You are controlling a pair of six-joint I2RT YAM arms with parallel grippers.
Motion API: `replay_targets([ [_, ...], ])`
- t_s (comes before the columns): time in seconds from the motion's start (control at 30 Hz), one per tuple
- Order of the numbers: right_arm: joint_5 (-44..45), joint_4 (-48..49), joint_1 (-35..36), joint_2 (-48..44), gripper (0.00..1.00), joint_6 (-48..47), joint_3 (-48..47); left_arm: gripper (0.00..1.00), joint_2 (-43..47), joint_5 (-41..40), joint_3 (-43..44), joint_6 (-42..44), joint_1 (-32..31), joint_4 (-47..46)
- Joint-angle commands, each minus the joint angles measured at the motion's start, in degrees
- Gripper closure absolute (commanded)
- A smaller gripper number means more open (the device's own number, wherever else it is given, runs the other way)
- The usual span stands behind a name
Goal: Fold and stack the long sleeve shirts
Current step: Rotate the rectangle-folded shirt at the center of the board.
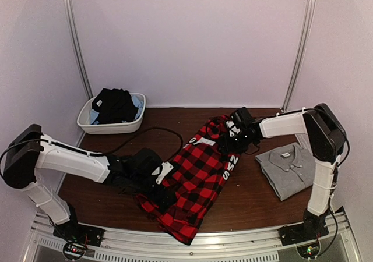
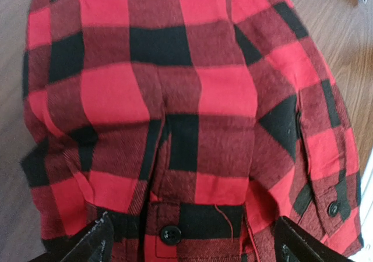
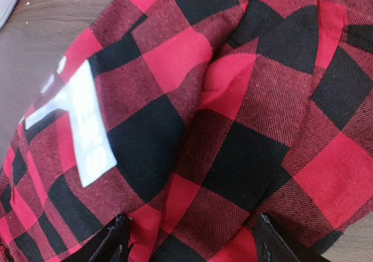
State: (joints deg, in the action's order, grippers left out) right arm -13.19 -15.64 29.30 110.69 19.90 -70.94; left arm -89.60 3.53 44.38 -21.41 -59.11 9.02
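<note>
The red-and-black check flannel shirt [image 1: 198,177] lies rumpled across the middle of the table, white lettering [image 1: 230,167] on its right side. The grey shirt [image 1: 288,169] lies folded at the right. My left gripper [image 1: 166,177] sits at the flannel's left edge. In the left wrist view it [image 2: 195,241] stands open, the fingertips [image 2: 96,239] wide apart over cloth with a black button [image 2: 170,234] between them. My right gripper [image 1: 233,135] is at the flannel's far end. Its wrist view shows it [image 3: 192,241] open over bunched flannel [image 3: 233,128], beside a white print [image 3: 87,128].
A white tub [image 1: 139,121] with dark clothes in it stands at the back left. A black cable [image 1: 157,131] runs over the brown table [image 1: 250,206] behind the left arm. Pale walls close in on all sides.
</note>
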Motion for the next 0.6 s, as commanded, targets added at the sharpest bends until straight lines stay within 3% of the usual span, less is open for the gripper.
replay_targets([
  [0.0,1.1,1.2,-0.6,3.9,0.26,2.4,-0.6,0.02,-1.0,6.5,-1.9,0.0,0.2,-2.7],
  [0.33,1.1,0.6,-2.9,11.9,0.26,-2.3,-8.6,0.03,-2.6,15.6,-1.7,0.8,0.0,-1.6],
  [0.57,0.1,-3.1,-3.6,20.9,0.25,-9.6,-20.9,0.03,-9.2,17.1,6.2,2.1,-2.1,-2.6],
])
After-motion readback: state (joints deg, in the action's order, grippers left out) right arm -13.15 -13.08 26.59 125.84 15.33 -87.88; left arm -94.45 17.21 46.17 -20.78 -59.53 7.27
